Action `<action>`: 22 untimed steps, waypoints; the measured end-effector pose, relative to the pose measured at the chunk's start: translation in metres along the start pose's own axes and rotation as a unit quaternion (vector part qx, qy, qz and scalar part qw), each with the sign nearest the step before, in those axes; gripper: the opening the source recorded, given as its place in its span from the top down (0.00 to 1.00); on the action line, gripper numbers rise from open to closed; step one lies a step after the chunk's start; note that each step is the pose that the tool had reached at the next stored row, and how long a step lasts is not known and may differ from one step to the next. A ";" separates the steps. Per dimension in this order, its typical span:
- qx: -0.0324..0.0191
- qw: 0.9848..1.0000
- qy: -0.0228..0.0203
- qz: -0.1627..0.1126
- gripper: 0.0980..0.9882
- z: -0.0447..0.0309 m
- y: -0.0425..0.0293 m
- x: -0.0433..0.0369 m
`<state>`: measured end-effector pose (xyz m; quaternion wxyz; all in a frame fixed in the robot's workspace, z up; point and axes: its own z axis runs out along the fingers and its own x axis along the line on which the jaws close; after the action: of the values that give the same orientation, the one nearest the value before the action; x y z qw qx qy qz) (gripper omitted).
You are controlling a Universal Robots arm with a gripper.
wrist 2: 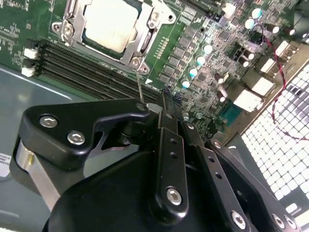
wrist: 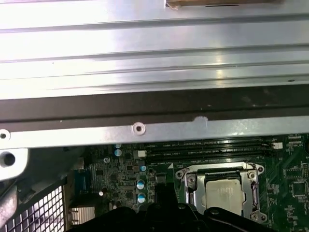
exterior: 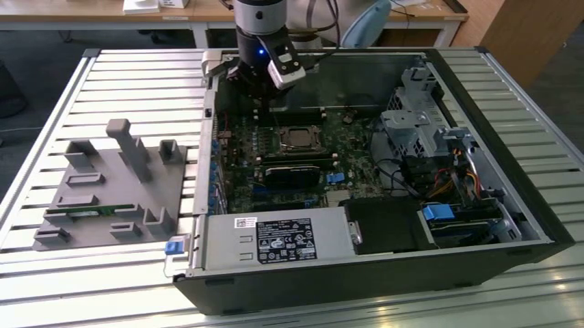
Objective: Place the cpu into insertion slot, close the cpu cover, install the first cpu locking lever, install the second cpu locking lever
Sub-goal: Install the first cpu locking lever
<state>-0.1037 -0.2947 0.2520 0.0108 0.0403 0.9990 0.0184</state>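
Note:
The cpu (wrist 2: 108, 21) lies in the insertion slot (wrist 2: 66, 30), its silvery top showing through the cut-out of the cpu cover (wrist 2: 141, 44), which lies flat over it. A thin wire locking lever (wrist 2: 139, 82) rises from the socket's corner up to my fingertips. My gripper (wrist 2: 162, 104) looks shut, its tips right beside the lever's end; I cannot tell whether the lever is pinched. In the exterior view the gripper (exterior: 265, 102) hangs over the board just behind the cpu (exterior: 296, 139). In the first wrist view the cpu (wrist: 223, 193) sits beside the dark gripper (wrist: 161, 193).
The open black computer case (exterior: 511, 205) lies on a slatted metal table. Long memory slots (wrist 2: 87, 72) run beside the socket. A black card (exterior: 292, 175), a power supply (exterior: 273, 240) and a drive cage (exterior: 420, 123) surround the board. A grey fixture (exterior: 109, 184) stands at the exterior view's left.

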 end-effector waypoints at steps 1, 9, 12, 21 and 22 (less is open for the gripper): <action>0.000 1.000 0.000 0.000 0.99 -0.0004 0.0008 0.0001; 0.000 1.000 0.000 -0.002 0.99 -0.0009 0.0049 -0.0008; 0.000 1.000 0.000 -0.002 0.99 -0.0008 0.0053 -0.0056; 0.000 1.000 0.001 -0.001 0.99 0.0006 0.0067 -0.0232; 0.000 1.000 0.001 -0.001 0.99 0.0010 0.0068 -0.0243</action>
<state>-0.0790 -0.2898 0.2517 0.0094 0.0388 0.9990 0.0186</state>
